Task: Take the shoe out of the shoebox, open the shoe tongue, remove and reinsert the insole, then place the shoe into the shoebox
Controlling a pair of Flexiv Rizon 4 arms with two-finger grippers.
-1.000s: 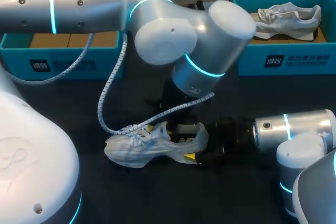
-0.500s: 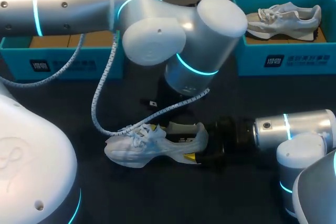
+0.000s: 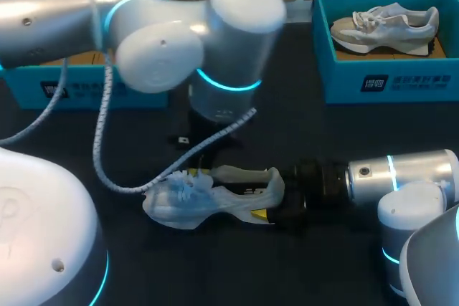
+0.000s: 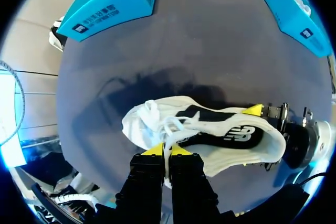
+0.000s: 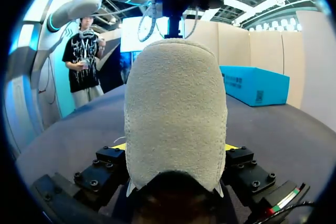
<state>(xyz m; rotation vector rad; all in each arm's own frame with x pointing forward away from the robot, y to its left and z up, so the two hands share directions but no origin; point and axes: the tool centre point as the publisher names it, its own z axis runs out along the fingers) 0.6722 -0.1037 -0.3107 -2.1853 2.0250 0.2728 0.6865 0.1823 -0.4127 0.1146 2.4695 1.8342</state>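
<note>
**Left arm swung left, shoe unmoved**

Left arm (image 3: 165,41) has shifted leftward since a second ago and is angled down over the shoe (image 3: 215,202). Left tool (image 4: 167,150) is pinched closed on the laces (image 4: 160,121). Right tool (image 5: 174,147), low along the tabletop (image 3: 323,134), clamps the shoe at its heel end. Shoe sits mid-tabletop.

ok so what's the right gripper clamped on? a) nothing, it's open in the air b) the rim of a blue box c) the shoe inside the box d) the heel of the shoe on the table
D: in the right wrist view the right gripper has its yellow tips on both sides of the heel of the shoe, which lies on the table.
</note>
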